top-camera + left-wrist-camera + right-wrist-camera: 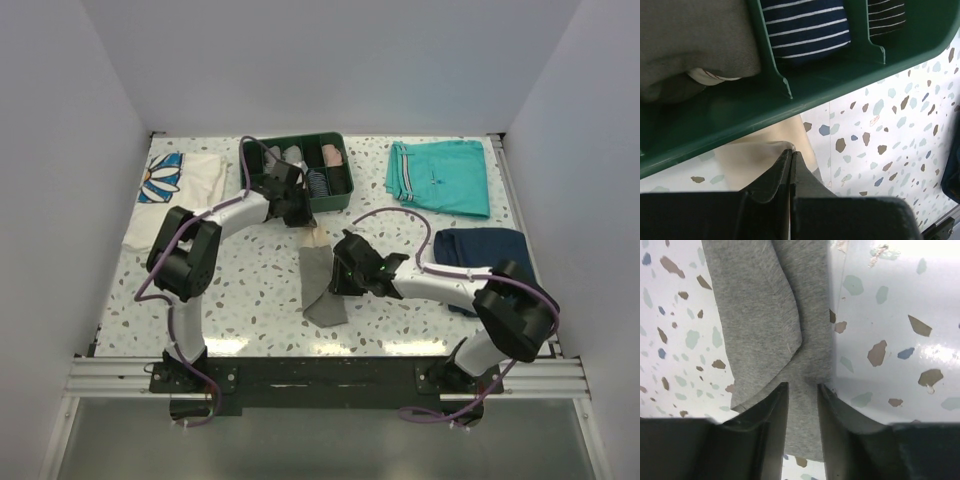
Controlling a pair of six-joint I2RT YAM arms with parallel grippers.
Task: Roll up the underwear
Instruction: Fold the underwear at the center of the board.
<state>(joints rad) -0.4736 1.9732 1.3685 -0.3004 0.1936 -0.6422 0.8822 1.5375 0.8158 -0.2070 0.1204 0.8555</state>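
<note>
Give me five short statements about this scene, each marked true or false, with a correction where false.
1. The underwear lies on the table, outside the green tray. True.
2. The teal shorts are inside the tray. False: they lie flat on the table, right of it.
3. The left gripper is shut. True.
4. The right gripper is over the navy garment. False: it is over the grey underwear, jaws apart.
5. The tray holds a navy striped roll. True.

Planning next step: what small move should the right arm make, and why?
Probably back the right gripper off toward the near end of the underwear: its jaws stand parted over the flat, unrolled strip, while the left gripper is shut at the far end.
</note>
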